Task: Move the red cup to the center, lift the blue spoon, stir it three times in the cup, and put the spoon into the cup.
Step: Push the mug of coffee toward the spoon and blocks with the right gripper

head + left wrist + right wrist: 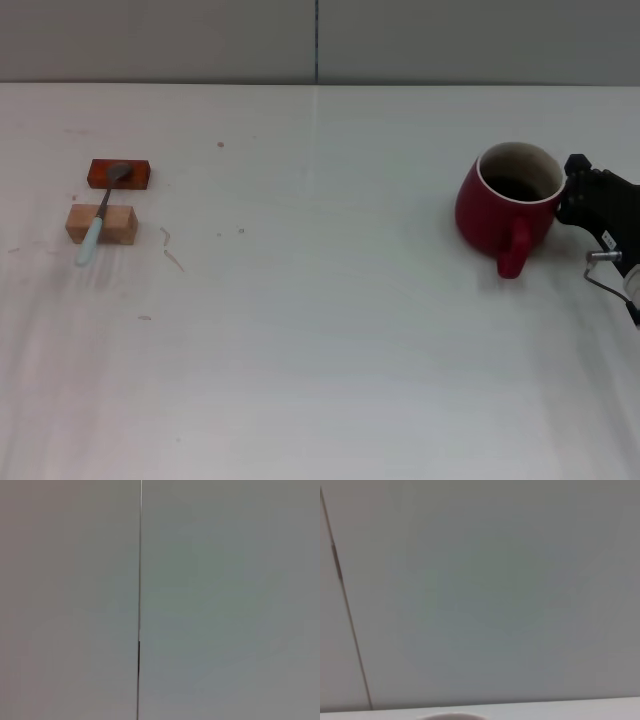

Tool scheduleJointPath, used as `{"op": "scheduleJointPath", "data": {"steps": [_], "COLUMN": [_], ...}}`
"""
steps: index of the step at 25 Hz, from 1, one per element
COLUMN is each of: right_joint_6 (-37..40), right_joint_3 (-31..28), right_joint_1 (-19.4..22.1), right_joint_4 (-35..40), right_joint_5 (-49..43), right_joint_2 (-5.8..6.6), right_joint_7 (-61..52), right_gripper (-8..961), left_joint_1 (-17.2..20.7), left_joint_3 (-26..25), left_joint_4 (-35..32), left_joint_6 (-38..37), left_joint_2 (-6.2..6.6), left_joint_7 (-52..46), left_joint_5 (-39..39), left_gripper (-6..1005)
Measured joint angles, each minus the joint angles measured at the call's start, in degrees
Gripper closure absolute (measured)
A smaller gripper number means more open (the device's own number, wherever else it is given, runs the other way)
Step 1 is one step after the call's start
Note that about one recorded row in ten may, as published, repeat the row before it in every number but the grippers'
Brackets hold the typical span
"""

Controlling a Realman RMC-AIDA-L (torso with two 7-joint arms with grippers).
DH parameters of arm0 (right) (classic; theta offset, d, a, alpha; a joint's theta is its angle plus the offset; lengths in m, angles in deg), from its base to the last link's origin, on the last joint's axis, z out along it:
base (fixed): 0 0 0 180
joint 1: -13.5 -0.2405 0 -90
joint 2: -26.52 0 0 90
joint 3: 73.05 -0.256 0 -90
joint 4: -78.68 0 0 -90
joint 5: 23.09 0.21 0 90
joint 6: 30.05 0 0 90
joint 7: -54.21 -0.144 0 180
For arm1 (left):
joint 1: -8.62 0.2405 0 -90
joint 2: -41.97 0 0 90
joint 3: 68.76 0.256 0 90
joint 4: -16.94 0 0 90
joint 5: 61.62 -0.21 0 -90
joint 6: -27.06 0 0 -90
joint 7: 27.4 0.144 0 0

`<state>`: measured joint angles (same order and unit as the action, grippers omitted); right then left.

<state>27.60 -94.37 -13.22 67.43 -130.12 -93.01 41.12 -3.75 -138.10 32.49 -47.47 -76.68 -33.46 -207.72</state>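
At the desk's [330, 350] right edge our right gripper [572, 190] touches the red cup [508, 203] — its fingers' state we cannot tell; we should slide the cup centreward slowly, keeping it upright.

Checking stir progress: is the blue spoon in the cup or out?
Out. The blue spoon lies across two small blocks, far from the red cup.

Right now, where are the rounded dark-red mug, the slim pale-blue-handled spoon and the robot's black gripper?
rounded dark-red mug [492, 212]: head view, front wall.
slim pale-blue-handled spoon [92, 240]: head view, handle.
right gripper [578, 190]: head view, beside the mug's rim.
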Motion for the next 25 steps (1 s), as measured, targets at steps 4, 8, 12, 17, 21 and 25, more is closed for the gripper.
{"op": "scheduleJointPath", "data": {"steps": [4, 8, 12, 17, 21, 25], "right_joint_6": [-1.03, -1.54, -2.43, -4.32, -4.68, -4.69], "right_joint_3": [0.26, 0.33, 0.99, 2.83, 4.03, 4.49], "right_joint_1": [-0.43, -0.76, -1.33, -2.71, -3.59, -4.41], "right_joint_4": [-0.58, -1.57, -2.14, -3.42, -4.41, -5.49], "right_joint_5": [-0.99, -2.06, -2.45, -2.50, -2.50, -2.90], "right_joint_2": [-0.02, -0.02, -0.01, 0.00, 0.00, 0.00], "right_joint_7": [0.00, 0.00, 0.00, 0.00, 0.00, 0.00], "right_gripper": [955, 955, 955, 955, 955, 954], "left_joint_1": [-0.02, -0.03, -0.03, -0.03, -0.03, -0.06], "left_joint_3": [0.00, 0.00, 0.00, 0.00, 0.00, 0.00], "left_joint_4": [0.00, 0.00, 0.00, 0.00, 0.01, 0.00], "left_joint_6": [0.00, 0.00, 0.00, 0.00, 0.00, 0.00], "left_joint_2": [0.00, -0.01, 0.00, 0.00, -0.01, -0.01], "left_joint_7": [0.00, 0.00, 0.00, 0.00, 0.00, 0.00], "left_joint_5": [0.02, 0.05, 0.11, 0.08, -0.03, -0.09], "left_gripper": [191, 192, 193, 194, 195, 196]}}
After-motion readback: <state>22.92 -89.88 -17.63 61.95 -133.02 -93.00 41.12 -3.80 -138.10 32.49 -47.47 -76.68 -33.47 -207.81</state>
